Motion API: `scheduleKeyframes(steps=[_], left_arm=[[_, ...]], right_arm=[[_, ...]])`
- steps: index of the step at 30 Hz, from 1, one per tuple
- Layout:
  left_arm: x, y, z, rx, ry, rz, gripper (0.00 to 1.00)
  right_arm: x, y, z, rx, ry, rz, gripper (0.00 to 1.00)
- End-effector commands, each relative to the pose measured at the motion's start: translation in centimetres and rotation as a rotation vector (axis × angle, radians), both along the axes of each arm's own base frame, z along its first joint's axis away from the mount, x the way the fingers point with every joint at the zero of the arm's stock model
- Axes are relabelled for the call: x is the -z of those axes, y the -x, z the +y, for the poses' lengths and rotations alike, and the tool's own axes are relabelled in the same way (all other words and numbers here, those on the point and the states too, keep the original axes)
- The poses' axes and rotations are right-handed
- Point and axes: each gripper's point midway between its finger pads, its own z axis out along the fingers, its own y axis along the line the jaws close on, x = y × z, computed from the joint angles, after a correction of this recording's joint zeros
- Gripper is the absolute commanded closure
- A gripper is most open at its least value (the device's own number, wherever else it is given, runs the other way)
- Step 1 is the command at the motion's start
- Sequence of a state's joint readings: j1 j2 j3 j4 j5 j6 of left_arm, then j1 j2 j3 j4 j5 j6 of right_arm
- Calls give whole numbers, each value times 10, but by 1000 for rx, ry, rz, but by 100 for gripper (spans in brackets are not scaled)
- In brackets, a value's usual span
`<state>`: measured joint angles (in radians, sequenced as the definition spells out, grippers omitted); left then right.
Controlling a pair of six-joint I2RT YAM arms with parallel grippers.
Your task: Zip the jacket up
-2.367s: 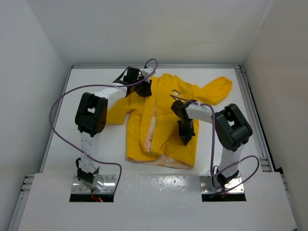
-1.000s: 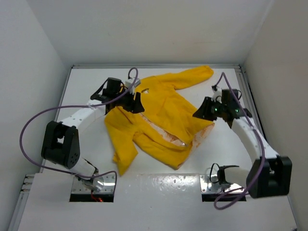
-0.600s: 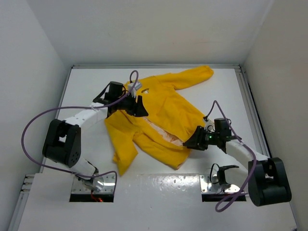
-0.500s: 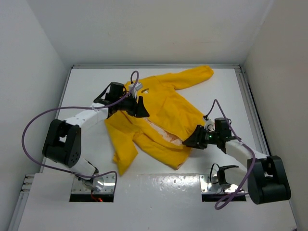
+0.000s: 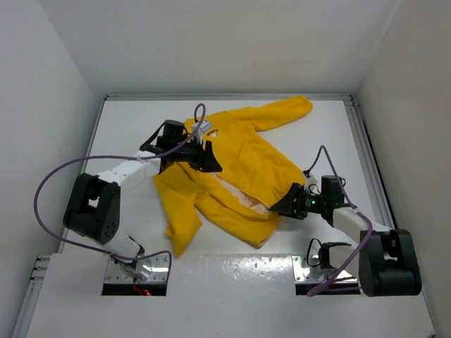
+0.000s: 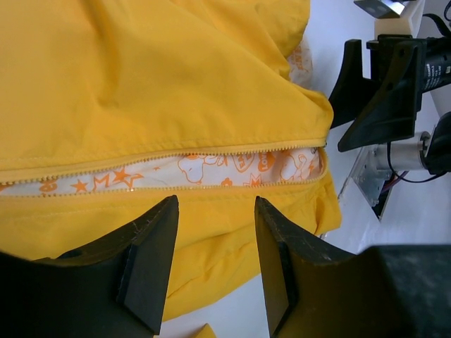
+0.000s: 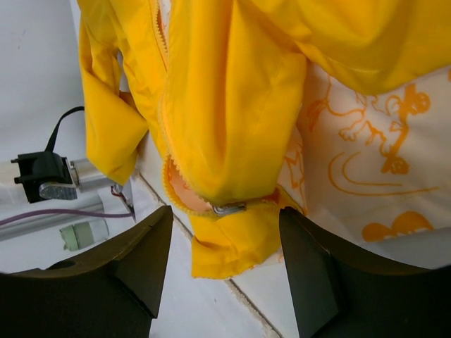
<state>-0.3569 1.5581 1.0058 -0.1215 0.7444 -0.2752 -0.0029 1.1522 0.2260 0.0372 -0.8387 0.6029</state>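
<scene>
Lying on the white tabletop (image 5: 134, 127), the bright yellow fabric jacket (image 5: 239, 169) is being shown unzipped, its silver slider (image 7: 229, 208) at the hem; the whole closure is judged outstanding. The left end effector (image 6: 215, 211) is being held part open and the right end effector (image 5: 280, 208) is closing.

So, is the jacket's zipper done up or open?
Open. On the jacket, the zipper teeth run in two separate rows with printed lining between them; the slider sits near the hem.
</scene>
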Motion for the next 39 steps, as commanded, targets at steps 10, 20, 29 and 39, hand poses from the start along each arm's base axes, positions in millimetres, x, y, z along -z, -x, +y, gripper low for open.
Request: scheduleKeyframes(steps=[10, 20, 29, 39], left_arm=[[-10, -5, -15, 23, 34, -26, 47], [-9, -5, -19, 29, 40, -27, 47], [-5, 1, -20, 47, 49, -13, 47], [-5, 23, -32, 112, 157, 69, 47]], right_arm=[[-1, -15, 1, 19, -70, -165, 40], [-26, -26, 7, 15, -134, -229, 56], [-45, -13, 12, -14, -190, -231, 67], [-52, -2, 18, -48, -207, -239, 70]])
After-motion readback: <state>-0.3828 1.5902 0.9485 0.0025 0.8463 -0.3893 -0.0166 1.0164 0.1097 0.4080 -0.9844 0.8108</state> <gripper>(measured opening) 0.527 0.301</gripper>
